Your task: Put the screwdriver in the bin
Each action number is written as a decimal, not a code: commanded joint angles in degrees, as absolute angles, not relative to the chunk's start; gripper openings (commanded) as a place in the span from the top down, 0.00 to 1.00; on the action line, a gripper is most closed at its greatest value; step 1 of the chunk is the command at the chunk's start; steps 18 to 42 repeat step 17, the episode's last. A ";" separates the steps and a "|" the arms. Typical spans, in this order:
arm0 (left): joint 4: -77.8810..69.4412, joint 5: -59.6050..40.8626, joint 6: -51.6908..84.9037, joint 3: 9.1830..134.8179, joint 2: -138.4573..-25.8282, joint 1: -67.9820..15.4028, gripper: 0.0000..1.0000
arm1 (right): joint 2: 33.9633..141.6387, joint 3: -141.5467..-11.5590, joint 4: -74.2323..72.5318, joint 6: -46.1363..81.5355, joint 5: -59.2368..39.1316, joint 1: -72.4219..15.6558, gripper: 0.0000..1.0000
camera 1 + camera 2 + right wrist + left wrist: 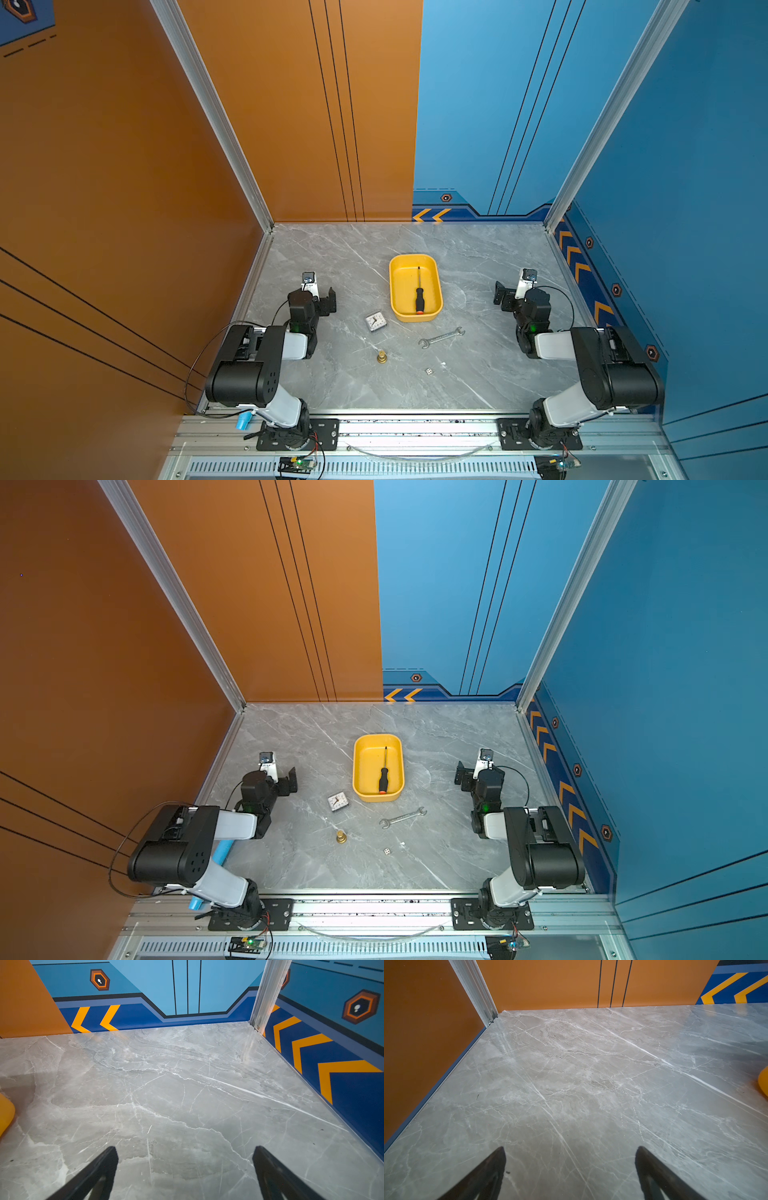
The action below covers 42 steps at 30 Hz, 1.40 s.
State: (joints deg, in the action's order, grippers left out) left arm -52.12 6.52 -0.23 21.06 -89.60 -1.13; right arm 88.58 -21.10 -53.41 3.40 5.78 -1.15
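Observation:
The yellow bin (401, 291) (365, 771) stands at the middle of the marble table. Inside it lies the screwdriver (419, 293) (383, 776), black handle and orange-red cap toward the front, thin shaft pointing to the back. My left gripper (329, 300) (291, 778) hovers well left of the bin, open and empty. My right gripper (501, 294) (460, 775) rests well right of it, also open and empty. Each wrist view shows its gripper (570, 1149) (185, 1149) spread over bare marble, with only a sliver of the bin (764, 1082) (5, 1113) at the edge.
In front of the bin lie a small clock (376, 321), a silver wrench (441, 337), a brass piece (381, 356) and a die (429, 371). Orange and blue walls close the table on the left, back and right.

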 commanded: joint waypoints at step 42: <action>-52.91 8.50 -0.18 21.76 -89.72 -1.55 0.02 | 88.65 -21.36 -52.11 3.47 5.18 -1.14 0.00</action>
